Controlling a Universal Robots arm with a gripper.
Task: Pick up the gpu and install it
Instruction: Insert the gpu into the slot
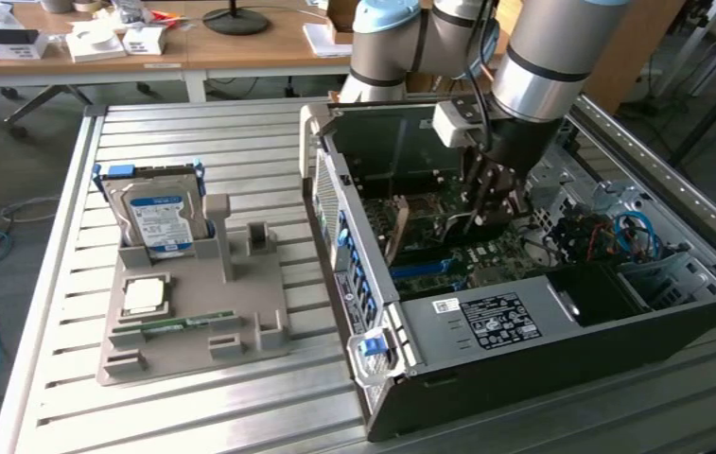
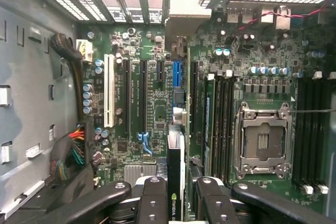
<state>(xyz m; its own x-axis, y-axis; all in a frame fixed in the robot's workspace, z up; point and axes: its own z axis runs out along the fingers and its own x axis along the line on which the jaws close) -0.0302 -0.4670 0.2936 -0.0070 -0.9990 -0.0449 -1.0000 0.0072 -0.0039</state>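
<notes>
Exterior and wrist views of the arm at the open computer case (image 1: 484, 322), which lies on its side on the slatted worktop (image 1: 206, 132). The arm comes in from the far edge of the worktop. Its last link points steeply down through the open side of the case, so the claw (image 1: 494, 194) hangs just above the motherboard (image 2: 157, 103).

In the wrist view the claw is clenched on the gpu (image 2: 175, 171), with one black finger (image 2: 152, 198) against each flat face. The card is seen edge-on as a thin dark strip. It stands upright over the board, and its long axis runs parallel to the expansion slots (image 2: 143, 98). It lies in line with the short blue slot (image 2: 177, 73), beside the empty processor socket (image 2: 262, 140). Whether its lower edge touches a slot cannot be told.

At the exterior view's left, well apart from the case, a grey holder (image 1: 194, 326) carries a hard drive (image 1: 156, 213).
</notes>
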